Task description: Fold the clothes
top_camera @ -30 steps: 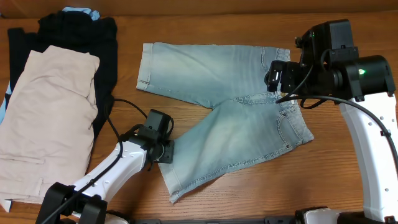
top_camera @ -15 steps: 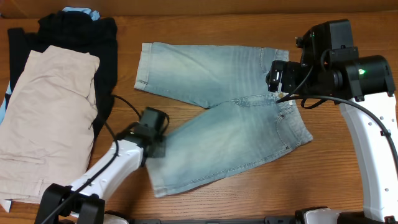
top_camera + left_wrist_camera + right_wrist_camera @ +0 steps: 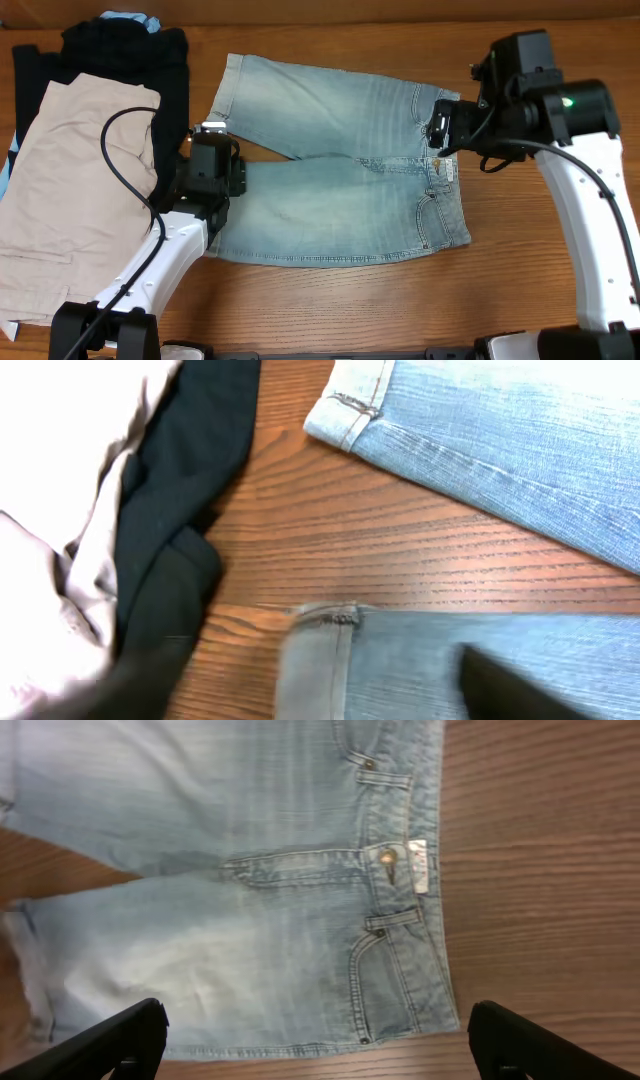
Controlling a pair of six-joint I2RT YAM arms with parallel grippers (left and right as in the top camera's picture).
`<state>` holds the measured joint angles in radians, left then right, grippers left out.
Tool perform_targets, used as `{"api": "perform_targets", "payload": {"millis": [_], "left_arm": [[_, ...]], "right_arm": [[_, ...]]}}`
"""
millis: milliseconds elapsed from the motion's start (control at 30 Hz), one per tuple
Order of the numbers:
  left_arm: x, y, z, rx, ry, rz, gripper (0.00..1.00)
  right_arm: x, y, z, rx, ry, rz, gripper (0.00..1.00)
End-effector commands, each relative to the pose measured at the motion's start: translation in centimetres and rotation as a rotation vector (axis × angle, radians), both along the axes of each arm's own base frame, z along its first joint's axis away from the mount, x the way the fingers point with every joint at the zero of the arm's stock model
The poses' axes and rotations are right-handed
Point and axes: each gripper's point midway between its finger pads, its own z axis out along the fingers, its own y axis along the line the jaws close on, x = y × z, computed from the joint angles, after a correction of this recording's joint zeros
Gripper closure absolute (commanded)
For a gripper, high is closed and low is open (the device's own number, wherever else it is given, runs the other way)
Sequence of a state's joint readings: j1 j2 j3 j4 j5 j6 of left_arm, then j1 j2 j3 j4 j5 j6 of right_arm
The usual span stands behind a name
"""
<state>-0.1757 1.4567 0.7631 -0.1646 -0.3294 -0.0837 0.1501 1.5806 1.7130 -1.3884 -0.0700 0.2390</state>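
Observation:
The clothes, light blue denim shorts (image 3: 340, 180), lie flat in the middle of the table with both legs pointing left, one beside the other. The waistband with its button (image 3: 388, 863) is at the right. My left gripper (image 3: 212, 172) hovers over the near leg's cuff (image 3: 322, 660); its fingers (image 3: 500, 690) stand wide apart and the cuff lies loose between them. The far leg's cuff (image 3: 345, 410) lies across bare wood from it. My right gripper (image 3: 330, 1050) is open above the waistband, holding nothing.
Beige shorts (image 3: 75, 190) lie on a black garment (image 3: 150, 70) at the table's left, close to my left gripper. The black garment (image 3: 190, 490) reaches almost to the near cuff. A light blue item (image 3: 130, 18) peeks out at the back left.
My left gripper dragged the near leg's cuff left and toward the far leg, then let go and opened. The shorts' legs now lie side by side. The right gripper stayed open.

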Motion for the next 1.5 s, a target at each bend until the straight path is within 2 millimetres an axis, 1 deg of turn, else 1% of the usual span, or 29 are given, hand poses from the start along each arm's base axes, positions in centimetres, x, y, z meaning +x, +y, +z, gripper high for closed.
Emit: {"api": "perform_targets", "payload": {"millis": [0,100,200,267,333,367,400,467,567,667,733,800,833,900,1000,1067,1167,1267,1333,1467], "left_arm": [[0.9,0.0,2.5,0.023,-0.035,-0.029,0.00],[0.7,-0.4,5.0,-0.014,-0.020,-0.027,0.00],[0.0,-1.2,8.4,-0.070,0.005,-0.035,0.00],[-1.0,-2.2,11.0,-0.130,0.032,-0.073,0.00],[-2.9,-3.1,12.8,-0.177,0.090,-0.113,0.00],[-3.7,-3.3,13.3,-0.194,0.117,-0.118,0.00],[-5.1,-3.2,13.8,-0.223,0.154,-0.082,0.00],[-7.2,-2.5,14.0,-0.278,0.203,0.043,0.00],[-10.1,-1.8,12.9,-0.348,0.276,0.220,0.00],[-12.7,-1.5,11.0,-0.392,0.367,0.363,0.00],[-14.3,-1.1,9.5,-0.403,0.422,0.468,0.00],[-15.9,-0.8,7.6,-0.418,0.468,0.596,0.00],[-16.6,-0.6,6.6,-0.426,0.484,0.658,0.00],[-18.0,-0.2,4.4,-0.444,0.496,0.819,0.00],[-19.2,0.4,2.0,-0.452,0.477,0.990,0.00],[-19.7,0.6,0.6,-0.457,0.463,1.057,0.00],[-19.6,1.0,-0.7,-0.459,0.428,1.088,0.00],[-18.8,1.5,-2.1,-0.456,0.370,1.087,0.00],[-18.3,1.5,-3.3,-0.477,0.345,1.079,0.00],[-17.3,1.2,-5.6,-0.524,0.295,1.058,0.00]], "right_arm": [[0.1,-1.2,0.5,-0.038,-0.016,-0.075,0.00],[-0.9,-1.6,1.3,-0.037,-0.022,-0.093,0.00],[-2.6,-1.8,2.7,-0.021,-0.039,-0.124,0.00],[-4.0,-2.0,3.7,-0.007,-0.047,-0.154,0.00],[-5.8,-2.3,5.0,0.020,-0.064,-0.212,0.00],[-6.6,-2.6,5.6,0.034,-0.076,-0.249,0.00],[-7.6,-2.8,6.3,0.043,-0.096,-0.279,0.00],[-9.6,-4.1,7.7,0.040,-0.145,-0.365,0.00],[-12.3,-5.8,8.8,0.020,-0.202,-0.465,0.00],[-14.6,-6.3,8.0,0.036,-0.202,-0.512,0.00],[-15.8,-6.4,6.5,0.049,-0.174,-0.559,0.00],[-16.4,-6.5,4.6,0.053,-0.139,-0.598,0.00],[-16.5,-6.5,3.4,0.055,-0.117,-0.619,0.00],[-16.5,-6.4,0.9,0.061,-0.064,-0.662,0.00],[-15.6,-5.5,-2.6,0.079,0.000,-0.654,0.00],[-14.8,-4.9,-4.8,0.094,0.030,-0.644,0.00],[-13.7,-4.3,-7.3,0.101,0.059,-0.634,0.00],[-12.7,-4.1,-9.7,0.091,0.087,-0.634,0.00],[-12.4,-4.1,-11.2,0.078,0.115,-0.636,0.00],[-11.9,-4.0,-13.2,0.053,0.166,-0.639,0.00]]}}
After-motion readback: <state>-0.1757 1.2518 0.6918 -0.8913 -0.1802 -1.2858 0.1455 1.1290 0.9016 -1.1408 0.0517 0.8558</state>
